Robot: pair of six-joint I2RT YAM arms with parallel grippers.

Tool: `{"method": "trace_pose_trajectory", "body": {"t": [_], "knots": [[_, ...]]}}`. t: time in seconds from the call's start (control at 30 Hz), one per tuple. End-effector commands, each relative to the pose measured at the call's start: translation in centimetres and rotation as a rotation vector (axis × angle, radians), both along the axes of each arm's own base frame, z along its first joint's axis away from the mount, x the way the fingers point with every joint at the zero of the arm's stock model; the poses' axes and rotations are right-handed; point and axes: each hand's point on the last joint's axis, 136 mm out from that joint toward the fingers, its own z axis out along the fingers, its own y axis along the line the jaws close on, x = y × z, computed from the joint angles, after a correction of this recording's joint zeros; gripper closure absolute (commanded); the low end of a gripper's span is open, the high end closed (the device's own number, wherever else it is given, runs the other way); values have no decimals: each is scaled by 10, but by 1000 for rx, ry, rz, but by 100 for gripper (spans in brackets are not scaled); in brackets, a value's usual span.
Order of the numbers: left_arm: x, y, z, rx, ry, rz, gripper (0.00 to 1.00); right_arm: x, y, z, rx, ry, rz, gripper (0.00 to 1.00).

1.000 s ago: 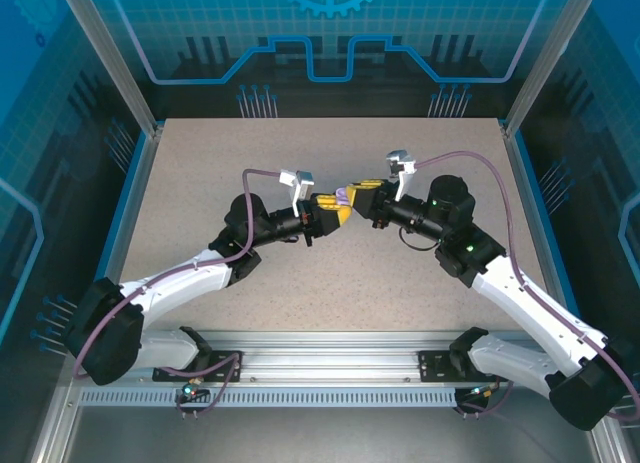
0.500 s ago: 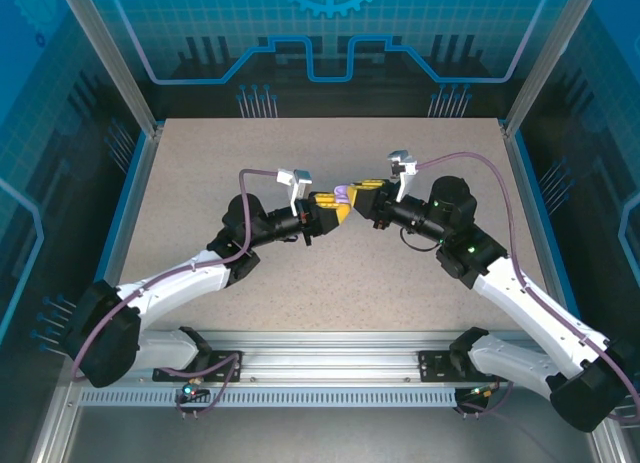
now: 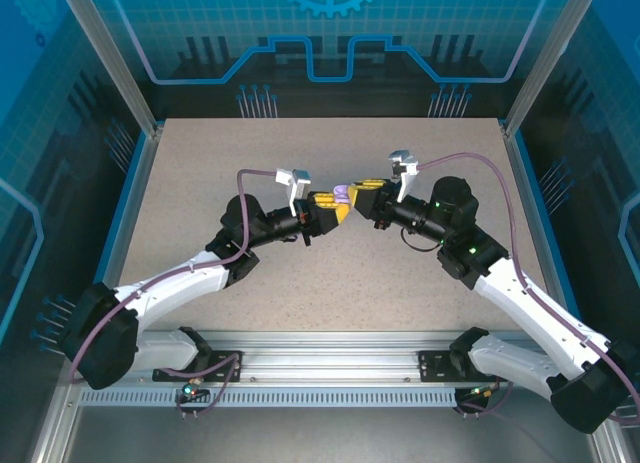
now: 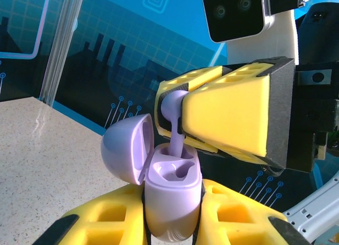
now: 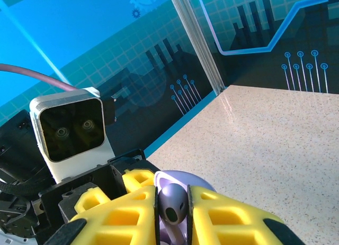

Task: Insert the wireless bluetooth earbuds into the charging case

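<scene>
Over the past second the top view shows little change. The two arms have stayed in place over the speckled beige worktop (image 3: pixel 300 153), and they still meet tip to tip above its middle. That suggests fine alignment rather than travel, so the insertion looks underway but not finished.

The left arm's yellow jaws are clamped on the small rounded lavender plastic charging case (image 4: pixel 172 202), held upright with its hinged lid (image 4: pixel 123 150) swung open to one side. The right arm's yellow jaws are shut on the bulbous head of a lavender stemmed earbud (image 4: pixel 170 110). Its stem points down and its tip reaches the moulded recess in the top of the case. The head still stands well proud of the case, so the earbud does not appear seated.

The open lid stands just beside the earbud's head, and the right jaws' tips hang close above the case rim; either could foul a further push. Blue printed enclosure walls (image 3: pixel 330 33) surround the worktop.
</scene>
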Motion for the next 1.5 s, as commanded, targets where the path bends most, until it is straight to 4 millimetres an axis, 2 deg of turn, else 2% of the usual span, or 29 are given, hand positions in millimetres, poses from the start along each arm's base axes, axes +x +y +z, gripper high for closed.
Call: {"method": "trace_pose_trajectory", "body": {"t": [0.0, 0.47, 0.77, 1.2, 1.47], "knots": [[-3, 7, 25, -57, -66, 36, 99, -6, 0, -9, -29, 12, 7, 80], [0, 9, 26, -73, -72, 53, 99, -6, -2, -2, -5, 8, -2, 81], [-1, 10, 26, -74, -77, 59, 99, -8, 0, -12, -34, 26, 12, 82], [1, 8, 25, -74, -88, 49, 100, -8, -1, 13, 76, 20, 4, 84], [1, 4, 24, -59, -114, 42, 100, -8, -1, 19, 101, 17, -3, 83]]}}
